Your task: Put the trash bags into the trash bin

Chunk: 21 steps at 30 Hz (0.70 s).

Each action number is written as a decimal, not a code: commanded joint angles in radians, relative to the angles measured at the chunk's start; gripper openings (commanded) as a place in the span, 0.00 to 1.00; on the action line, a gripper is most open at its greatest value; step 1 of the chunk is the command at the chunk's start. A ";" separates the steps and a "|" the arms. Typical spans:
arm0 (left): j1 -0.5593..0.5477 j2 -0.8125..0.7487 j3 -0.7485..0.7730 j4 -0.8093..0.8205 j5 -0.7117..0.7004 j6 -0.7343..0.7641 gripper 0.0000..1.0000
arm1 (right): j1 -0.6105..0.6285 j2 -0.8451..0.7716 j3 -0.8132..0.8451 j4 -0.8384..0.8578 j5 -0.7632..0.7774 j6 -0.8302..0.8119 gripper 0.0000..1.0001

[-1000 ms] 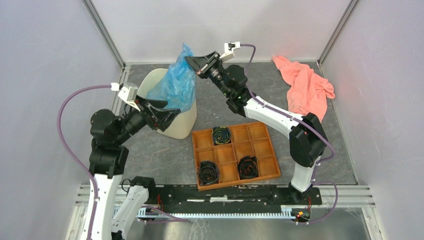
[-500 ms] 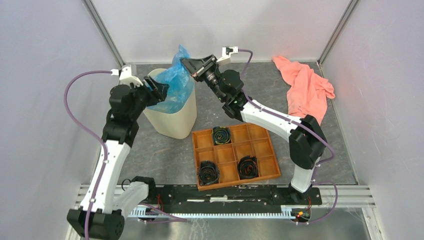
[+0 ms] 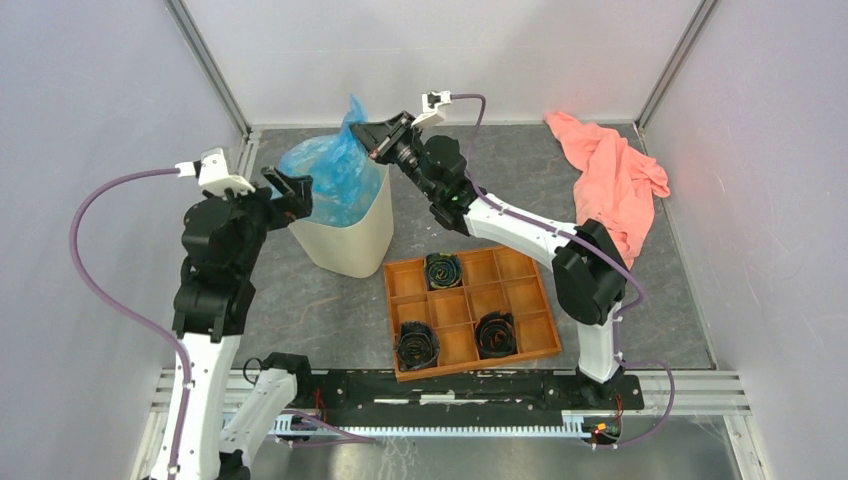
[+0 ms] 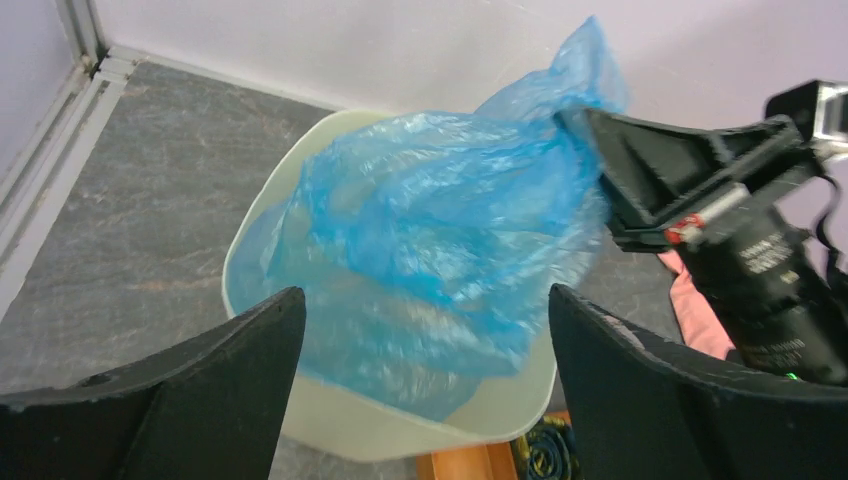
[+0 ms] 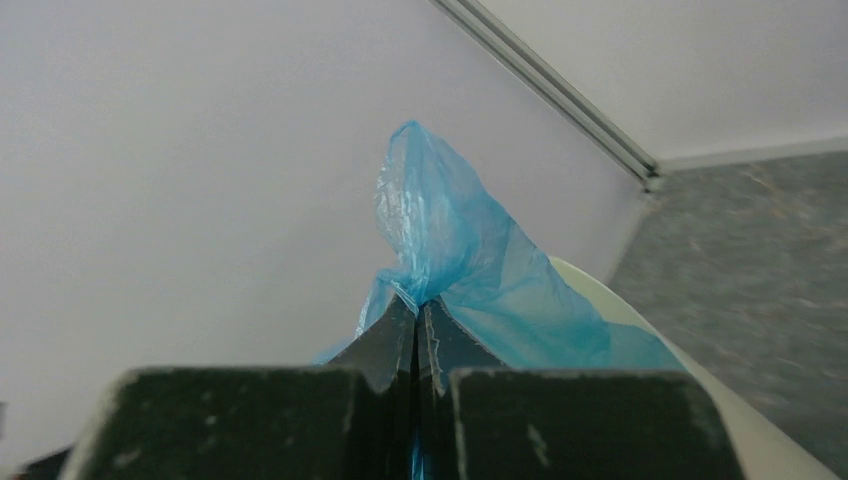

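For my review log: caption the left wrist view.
Open left gripper faces the bin, blue bag partly inside, pinched at top by the right gripper.

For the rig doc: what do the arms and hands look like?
Both left arm and right arm: white links, black joints. The left hand and right hand are black with wedge-shaped fingers. A lilac cable loops off a white camera mount at each wrist. No sleeves.

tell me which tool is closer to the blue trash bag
Right. The right tool is shut on the top corner of the trash bag above the trash bin; the left tool hangs open by its left rim, gripping nothing.
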State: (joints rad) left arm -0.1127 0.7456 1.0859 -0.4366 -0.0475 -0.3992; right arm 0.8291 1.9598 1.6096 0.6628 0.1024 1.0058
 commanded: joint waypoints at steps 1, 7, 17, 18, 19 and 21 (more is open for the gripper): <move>0.002 -0.045 0.093 -0.140 -0.009 0.080 0.99 | 0.001 -0.066 -0.002 -0.130 -0.084 -0.243 0.01; 0.004 0.028 0.250 -0.229 0.015 0.035 1.00 | -0.002 -0.071 0.095 -0.349 -0.089 -0.457 0.01; 0.002 0.331 0.360 -0.321 0.159 0.110 0.93 | -0.020 -0.164 0.041 -0.328 -0.178 -0.561 0.04; 0.003 0.321 0.339 -0.298 0.197 0.109 0.93 | -0.027 -0.164 0.041 -0.324 -0.193 -0.546 0.04; 0.004 0.312 0.318 -0.277 0.232 0.115 0.93 | -0.031 -0.164 0.038 -0.317 -0.208 -0.533 0.04; 0.001 0.304 0.292 -0.276 0.243 0.127 0.95 | -0.041 -0.159 0.034 -0.296 -0.238 -0.504 0.04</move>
State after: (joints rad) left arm -0.1127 1.1149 1.3888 -0.7391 0.0967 -0.3458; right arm 0.8085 1.8244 1.6459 0.3214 -0.0616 0.4828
